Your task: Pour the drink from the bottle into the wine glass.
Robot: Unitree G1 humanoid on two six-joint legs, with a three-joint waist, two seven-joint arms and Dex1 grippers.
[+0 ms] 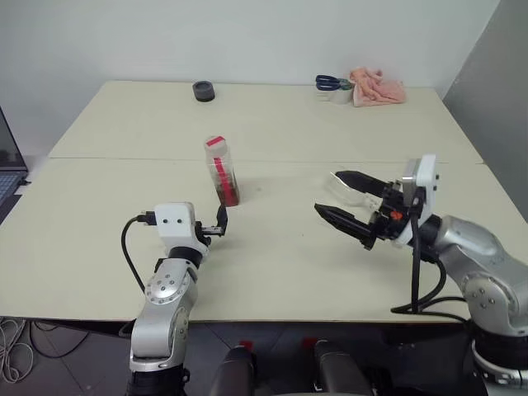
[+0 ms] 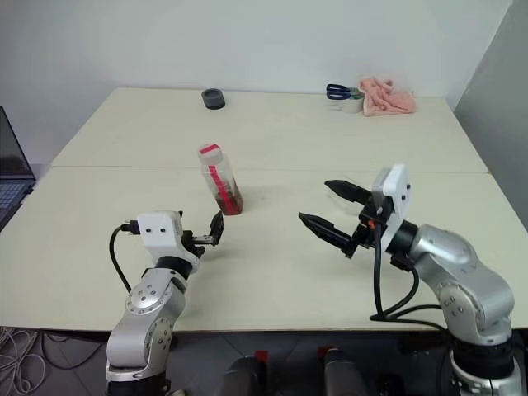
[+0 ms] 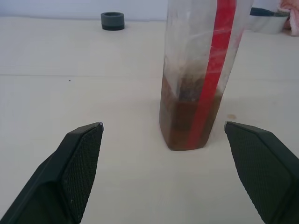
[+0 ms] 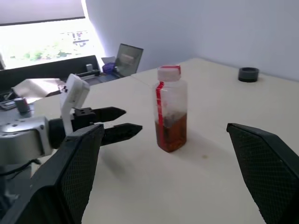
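Observation:
The bottle [image 1: 221, 169] stands upright in the middle of the table, clear with a red label strip and a pale cap. The amber-brown drink [image 3: 184, 119] fills its lower third. My left gripper [image 1: 218, 223] is open just in front of the bottle, pointing at it, its fingers [image 3: 84, 158] spread either side of the base without touching. My right gripper [image 1: 328, 192] hangs open above the table to the right of the bottle, pointing left toward it, with nothing between its fingers [image 4: 261, 163]. The wine glass is on the table behind my right gripper's fingers.
The cream table [image 1: 346, 132] has a seam across its middle. At the far edge lie a dark round ring [image 1: 203, 91], blue-handled scissors [image 1: 329, 82] on a white roll, and a pink cloth [image 1: 378, 87]. A laptop [image 1: 8, 161] sits at the far left.

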